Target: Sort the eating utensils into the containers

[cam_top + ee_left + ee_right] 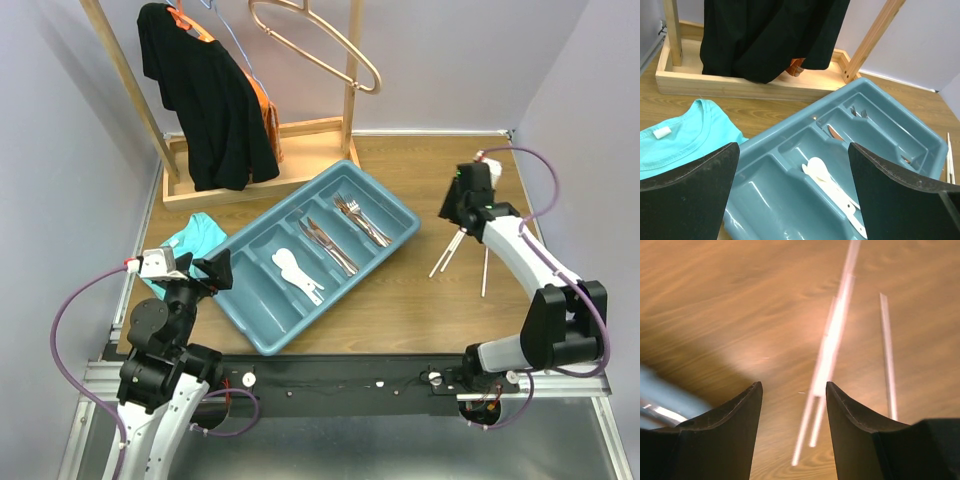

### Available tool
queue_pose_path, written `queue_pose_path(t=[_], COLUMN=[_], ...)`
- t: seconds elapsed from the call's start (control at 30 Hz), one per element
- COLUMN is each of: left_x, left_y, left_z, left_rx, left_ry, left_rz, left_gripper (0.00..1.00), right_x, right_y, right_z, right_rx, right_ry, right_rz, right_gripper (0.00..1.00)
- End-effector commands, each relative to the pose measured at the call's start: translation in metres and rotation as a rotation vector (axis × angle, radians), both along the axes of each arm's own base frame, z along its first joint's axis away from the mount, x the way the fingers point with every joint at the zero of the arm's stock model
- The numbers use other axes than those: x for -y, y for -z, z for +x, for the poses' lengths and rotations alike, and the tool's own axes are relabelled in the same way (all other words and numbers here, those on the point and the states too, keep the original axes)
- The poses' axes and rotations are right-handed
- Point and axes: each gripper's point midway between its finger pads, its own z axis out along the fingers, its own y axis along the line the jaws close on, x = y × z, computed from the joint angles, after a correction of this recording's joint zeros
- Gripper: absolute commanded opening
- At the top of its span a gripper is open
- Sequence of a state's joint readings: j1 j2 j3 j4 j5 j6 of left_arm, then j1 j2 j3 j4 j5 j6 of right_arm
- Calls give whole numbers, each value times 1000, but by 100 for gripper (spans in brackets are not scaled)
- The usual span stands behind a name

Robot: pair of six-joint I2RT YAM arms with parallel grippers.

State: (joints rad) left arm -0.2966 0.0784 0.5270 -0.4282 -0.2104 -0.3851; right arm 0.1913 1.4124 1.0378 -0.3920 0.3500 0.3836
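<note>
Tray (255, 300) plain teal-blue. Spoons (295, 270) white. Knives (325, 243) silver. Forks (362, 222) silver. Chopsticks (447, 255) pale, almost white. Table (420, 300) light brown wood grain. Folded cloth (195, 240) turquoise, white tag (662, 132). Hanging shirt (205, 100) black, garment behind it (270, 125) orange. Hanger (330, 50) copper-toned.

You have one teal tray (380, 188) on the worktop (400, 300), divided into four long compartments.

- **White spoons (297, 272):** at least two, overlapping.
- **Silver knives (328, 245):** two or three; the exact count cannot be told.
- **Silver forks (360, 220):** at least two heads show.
- **Chopsticks (447, 253):** right of the tray, a crossed group of two, possibly three, plus one single stick (484, 272) further right.
- **Back left:** one wooden rack (250, 185), one black garment (205, 100) and one bare copper hanger (320, 45).
- **Left of the tray:** one teal cloth (195, 238).
</note>
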Motion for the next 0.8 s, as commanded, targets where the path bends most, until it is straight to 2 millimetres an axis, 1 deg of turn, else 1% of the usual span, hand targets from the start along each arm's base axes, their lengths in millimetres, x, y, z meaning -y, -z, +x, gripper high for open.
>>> queue_pose_path(t=[0.0, 0.03, 0.07, 0.13, 0.17, 0.23, 0.27, 0.4, 0.47, 0.57, 0.63, 0.67, 0.77], left_x=[-5, -6, -5, -6, -6, -6, -6, -6, -8, -8, -8, -8, -8], left_y=[-11, -11, -12, -14, -14, -16, -15, -15, -20, -21, -21, -20, -20], left_z=[-7, -7, -8, -10, -10, -11, -11, -11, -16, -17, -17, -17, -17], left_rx=[55, 55, 59, 70, 71, 81, 78, 78, 104, 109, 110, 107, 107], left_ry=[-15, -15, -13, -12, -12, -12, -12, -14, -14, -14, -14, -14, -14], left_rz=[0, -1, -3, -6, -7, -10, -9, -8, -18, -20, -19, -18, -18], left_gripper=[99, 99, 99, 99, 99, 99, 99, 99, 99, 99, 99, 99, 99], right_x=[50, 57, 72, 84, 94, 103, 108, 107, 108, 108, 110, 111, 113], right_y=[23, 31, 34, 46, 52, 61, 70, 87, 92, 102, 111, 114, 124], right_z=[-20, -27, -31, -41, -46, -55, -61, -70, -72, -77, -84, -86, -91], right_rx=[-42, -58, -58, -89, -104, -122, -134, -169, -186, -210, -233, -238, -268], right_ry=[184, 211, 263, 302, 335, 373, 397, 425, 437, 443, 458, 463, 472], right_rz=[99, 104, 116, 129, 150, 163, 186, 249, 254, 259, 245, 239, 233], right_gripper=[62, 62, 62, 61, 61, 61, 60, 57, 55, 52, 50, 48, 47])
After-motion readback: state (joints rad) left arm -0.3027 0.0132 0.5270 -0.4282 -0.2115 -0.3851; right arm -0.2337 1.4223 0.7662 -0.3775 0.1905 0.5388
